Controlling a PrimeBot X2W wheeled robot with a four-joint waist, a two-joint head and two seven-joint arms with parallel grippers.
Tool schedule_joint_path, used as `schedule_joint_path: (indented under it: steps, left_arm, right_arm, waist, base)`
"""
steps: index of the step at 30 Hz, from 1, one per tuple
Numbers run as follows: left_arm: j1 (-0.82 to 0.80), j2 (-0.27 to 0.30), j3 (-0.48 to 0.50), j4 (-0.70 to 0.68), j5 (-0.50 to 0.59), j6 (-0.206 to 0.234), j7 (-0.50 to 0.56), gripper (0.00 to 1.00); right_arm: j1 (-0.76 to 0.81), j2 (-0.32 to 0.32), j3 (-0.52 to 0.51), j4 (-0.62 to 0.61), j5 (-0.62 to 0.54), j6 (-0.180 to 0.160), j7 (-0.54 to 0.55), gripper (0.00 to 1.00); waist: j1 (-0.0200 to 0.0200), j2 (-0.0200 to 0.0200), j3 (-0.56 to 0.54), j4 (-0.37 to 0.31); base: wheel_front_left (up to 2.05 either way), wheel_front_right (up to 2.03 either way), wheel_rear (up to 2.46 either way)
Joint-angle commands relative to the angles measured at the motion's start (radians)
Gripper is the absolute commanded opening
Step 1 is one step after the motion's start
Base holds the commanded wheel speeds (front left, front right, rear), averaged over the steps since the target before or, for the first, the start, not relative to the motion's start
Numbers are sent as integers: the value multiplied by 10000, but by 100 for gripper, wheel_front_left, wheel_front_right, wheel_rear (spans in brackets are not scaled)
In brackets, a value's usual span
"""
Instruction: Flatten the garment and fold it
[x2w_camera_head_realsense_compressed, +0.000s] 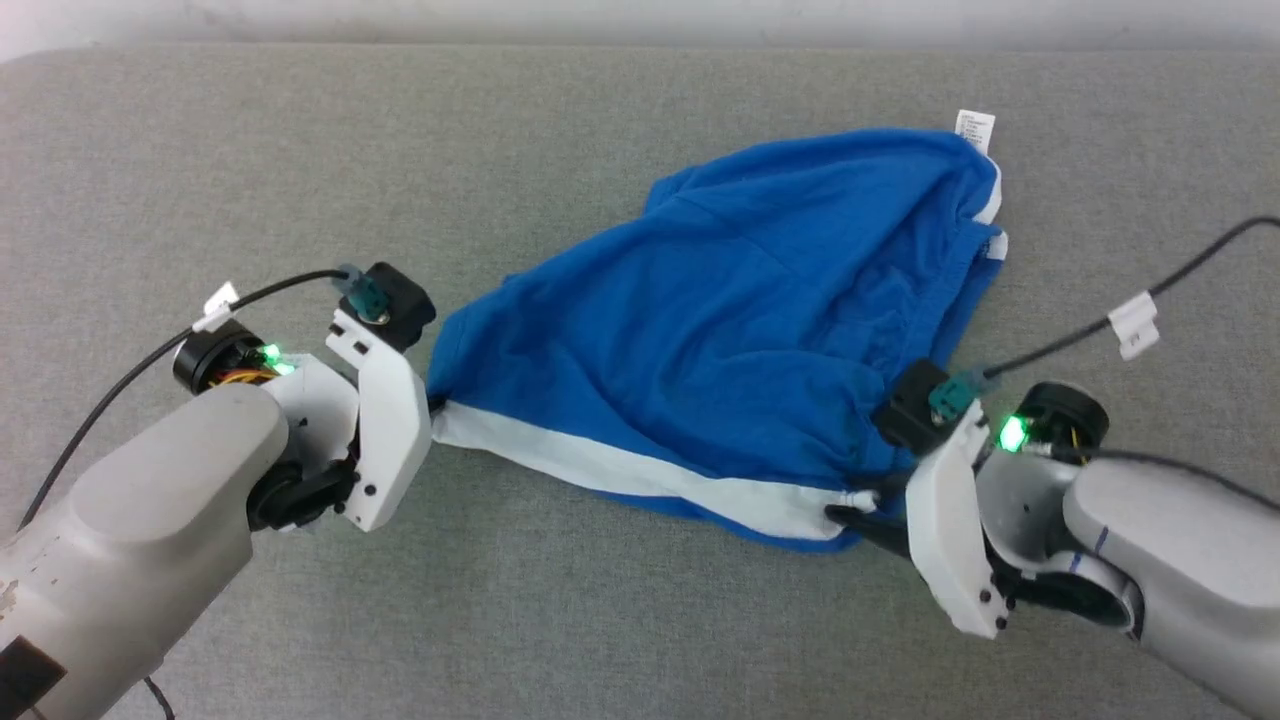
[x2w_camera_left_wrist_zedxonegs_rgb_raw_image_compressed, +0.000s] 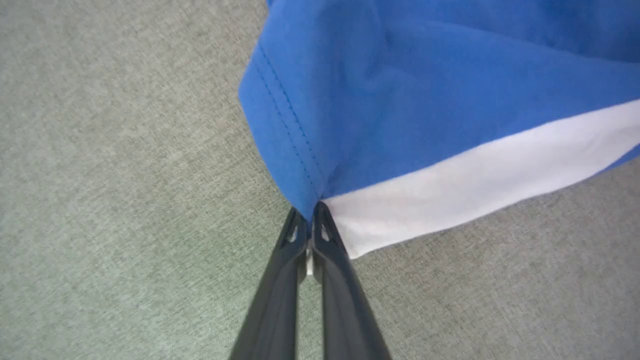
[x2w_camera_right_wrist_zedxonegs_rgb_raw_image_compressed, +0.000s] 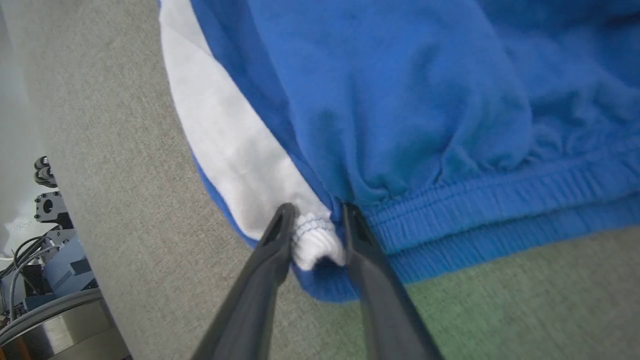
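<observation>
On the grey table (x2w_camera_head_realsense_compressed: 200, 150), the left pincer (x2w_camera_head_realsense_compressed: 437, 404) sits at 9 o'clock of the shorts (x2w_camera_head_realsense_compressed: 720, 330), clenched on their corner. In the left wrist view its fingers (x2w_camera_left_wrist_zedxonegs_rgb_raw_image_compressed: 325, 240) stand pressed together, with the fabric nipped at the tips, just where the stitched blue hem (x2w_camera_left_wrist_zedxonegs_rgb_raw_image_compressed: 280, 135) meets the white stripe (x2w_camera_left_wrist_zedxonegs_rgb_raw_image_compressed: 475, 175).

The shorts lie rumpled at the middle of the table and reach from that corner toward 1 o'clock, where a small white label (x2w_camera_head_realsense_compressed: 975, 130) sticks out past the top edge. The stripe runs along their near edge from 9 o'clock toward 5 o'clock.

The right pincer (x2w_camera_head_realsense_compressed: 850, 510) is at 5 o'clock of the shorts, at the other end of the stripe. In the right wrist view its fingers (x2w_camera_right_wrist_zedxonegs_rgb_raw_image_compressed: 280, 225) stand on either side of a bunched white end of the gathered waistband (x2w_camera_right_wrist_zedxonegs_rgb_raw_image_compressed: 500, 200), and are closing on it, but the pincer does not yet grip the shorts there.
</observation>
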Motion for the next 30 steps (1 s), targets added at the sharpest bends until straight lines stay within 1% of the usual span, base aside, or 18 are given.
schedule_joint_path:
  steps: [1, 4, 8, 12, 15, 18, 23, 26, 30]
  left_arm:
    - [-57, -25, -82, 104, -41, -65, -56, 0]
    - [99, 4, -74, 265, -168, -65, -573, 0]
    - [356, 120, 255, 310, -278, -51, -1686, 0]
    - [427, 309, 718, -17, -307, 150, -2742, 0]
    - [260, 423, 1039, -491, -297, 387, -3180, 0]
    - [-118, 413, 1460, -936, -315, 678, -3561, 0]
    - [-1169, 132, 2197, -1267, -106, 1242, -4229, 0]
    - [-1856, -46, 2623, -1200, -47, 1503, -4505, 0]
    - [-2921, -294, 3027, -912, 124, 1712, -4657, 0]
  right_arm:
    - [399, -19, 178, 24, -35, -7, -42, 0]
    - [392, -264, 180, -202, -371, -7, -926, 0]
    - [271, -731, 172, -443, -667, -7, -2413, 0]
    - [33, -1257, -158, -799, -826, -7, -3616, 0]
    - [-257, -1489, -638, -956, -1036, -7, -4255, 0]
    - [-622, -1588, -1196, -999, -1086, -7, -4578, 0]
    - [-1507, -1576, -2083, -730, -1181, -7, -4800, 0]
    - [-2237, -1412, -2498, -519, -1224, -7, -4750, 0]
    - [-3467, -1076, -2988, -131, -1250, -7, -4601, 0]
  waist:
    - [-1, 0, -95, -20]
    - [-1, 0, -363, -106]
    - [-1, 0, -848, -264]
    - [-1, 0, -1215, -347]
    - [-1, 0, -1370, -354]
    - [-1, 0, -1422, -321]
    - [-1, 0, -1260, -297]
    - [-1, 0, -962, -348]
    - [-1, 0, -301, -467]
  base:
    - [0, 0, 0]
    - [0, 0, 0]
    - [0, 0, 0]
    - [0, 0, 0]
    - [0, 0, 0]
    - [0, 0, 0]
    - [0, 0, 0]
    - [0, 0, 0]
    - [0, 0, 0]
